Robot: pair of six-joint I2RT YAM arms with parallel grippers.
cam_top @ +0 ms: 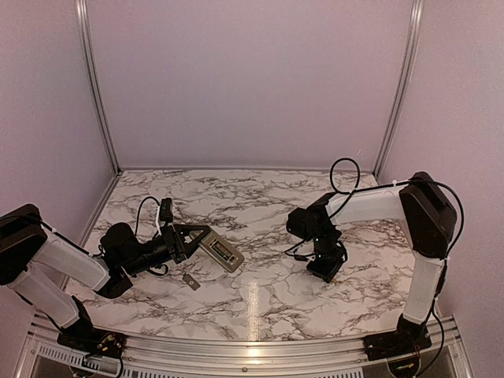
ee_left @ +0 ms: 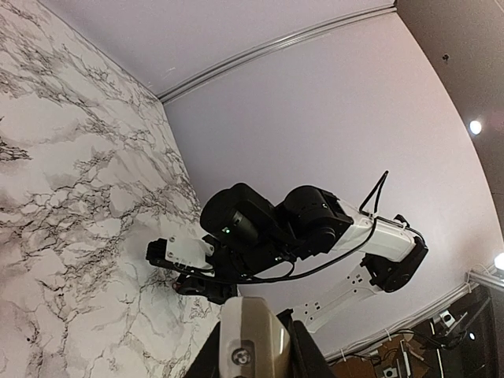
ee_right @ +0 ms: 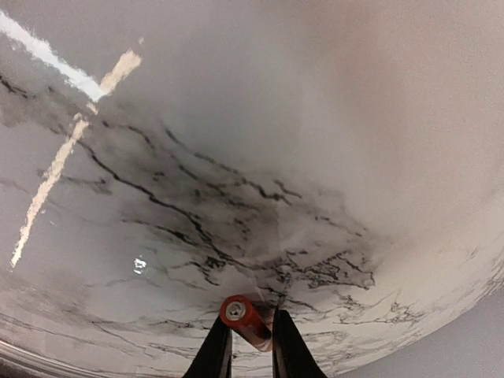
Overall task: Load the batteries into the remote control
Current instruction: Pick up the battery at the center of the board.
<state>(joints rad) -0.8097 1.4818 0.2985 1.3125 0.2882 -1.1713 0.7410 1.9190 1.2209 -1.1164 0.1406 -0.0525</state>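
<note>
My left gripper [cam_top: 191,237] is shut on one end of the remote control [cam_top: 221,253], a slim grey-beige handset that is held slanted above the marble table with a darker rectangle on its upper face. In the left wrist view the remote [ee_left: 253,335] fills the gap between my left gripper's [ee_left: 252,354] black fingers. My right gripper [cam_top: 326,266] points down close to the table, right of the remote. In the right wrist view it [ee_right: 250,340] is shut on the orange-red battery [ee_right: 244,319], held just above the marble. The dark battery is out of view.
A small flat grey cover piece [cam_top: 191,281] lies on the marble table [cam_top: 260,299] in front of the remote. Pale walls and metal posts close the back and sides. The right arm [ee_left: 276,228] shows across the table in the left wrist view.
</note>
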